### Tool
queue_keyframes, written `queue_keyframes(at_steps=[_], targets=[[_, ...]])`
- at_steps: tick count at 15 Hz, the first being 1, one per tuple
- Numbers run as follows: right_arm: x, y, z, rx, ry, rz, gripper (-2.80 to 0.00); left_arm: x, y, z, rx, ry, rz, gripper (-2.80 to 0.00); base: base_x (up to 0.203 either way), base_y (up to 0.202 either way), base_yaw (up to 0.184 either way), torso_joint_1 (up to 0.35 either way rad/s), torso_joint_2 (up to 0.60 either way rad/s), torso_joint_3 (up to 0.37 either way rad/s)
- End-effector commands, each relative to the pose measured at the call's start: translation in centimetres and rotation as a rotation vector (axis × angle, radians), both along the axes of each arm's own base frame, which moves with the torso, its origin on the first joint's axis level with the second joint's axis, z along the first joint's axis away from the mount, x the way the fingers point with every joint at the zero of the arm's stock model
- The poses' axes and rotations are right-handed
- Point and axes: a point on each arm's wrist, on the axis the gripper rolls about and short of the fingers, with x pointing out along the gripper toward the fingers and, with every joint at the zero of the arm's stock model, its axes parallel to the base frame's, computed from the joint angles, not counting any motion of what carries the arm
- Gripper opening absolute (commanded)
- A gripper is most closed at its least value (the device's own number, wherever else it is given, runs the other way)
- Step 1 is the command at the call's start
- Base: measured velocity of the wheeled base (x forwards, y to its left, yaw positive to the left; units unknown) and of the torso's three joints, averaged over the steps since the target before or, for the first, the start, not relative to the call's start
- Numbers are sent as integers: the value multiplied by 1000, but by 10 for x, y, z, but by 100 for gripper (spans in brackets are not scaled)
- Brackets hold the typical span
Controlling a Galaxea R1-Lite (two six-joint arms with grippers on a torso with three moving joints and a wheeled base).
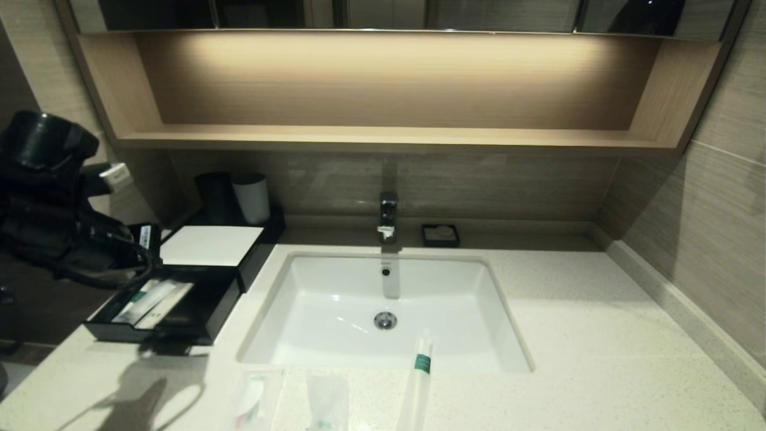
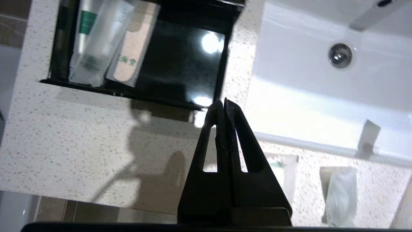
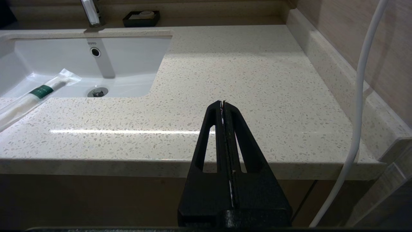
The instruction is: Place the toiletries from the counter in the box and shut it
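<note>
Along the frame's bottom edge, 2 sachets (image 1: 257, 398) and a green-banded stick pack (image 1: 419, 374) await packing, while the empty left gripper (image 2: 222, 108), jaws pressed together, hangs beside the box's open drawer (image 1: 161, 308) at left.

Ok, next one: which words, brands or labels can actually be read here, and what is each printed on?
"TOTO": on the sink basin wall, just above the overflow hole, right wrist view.
Green characters on the comb sachet in the open box: too blurred to read.
Print on the clear sachet beside it: too small.
Label on the left arm: unreadable.
Stick pack: its green band shows no legible text.
</note>
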Motion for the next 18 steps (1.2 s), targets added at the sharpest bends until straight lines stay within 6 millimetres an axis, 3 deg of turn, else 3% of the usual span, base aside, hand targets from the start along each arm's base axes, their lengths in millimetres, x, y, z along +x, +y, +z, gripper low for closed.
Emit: queue_keyframes(at_steps=[1, 4, 7, 12, 18], targets=[[0, 0, 0, 0, 1, 0, -280, -37, -20, 11, -3, -53, -89, -280, 0, 0, 0, 0, 0, 0], [0, 0, 0, 0, 0, 0, -280, -69, -37, 11, -1, -53, -184, -280, 0, 0, 0, 0, 0, 0], [0, 0, 0, 0, 0, 0, -280, -85, -44, 12, -14, -19, -224, -280, 0, 0, 0, 0, 0, 0], [0, 0, 0, 0, 0, 0, -280, -93, -69, 9, -65, 19, -316, -280, 0, 0, 0, 0, 0, 0], [0, 0, 0, 0, 0, 0, -280, -78, -92, -4, -66, 88, -378, -280, 0, 0, 0, 0, 0, 0]])
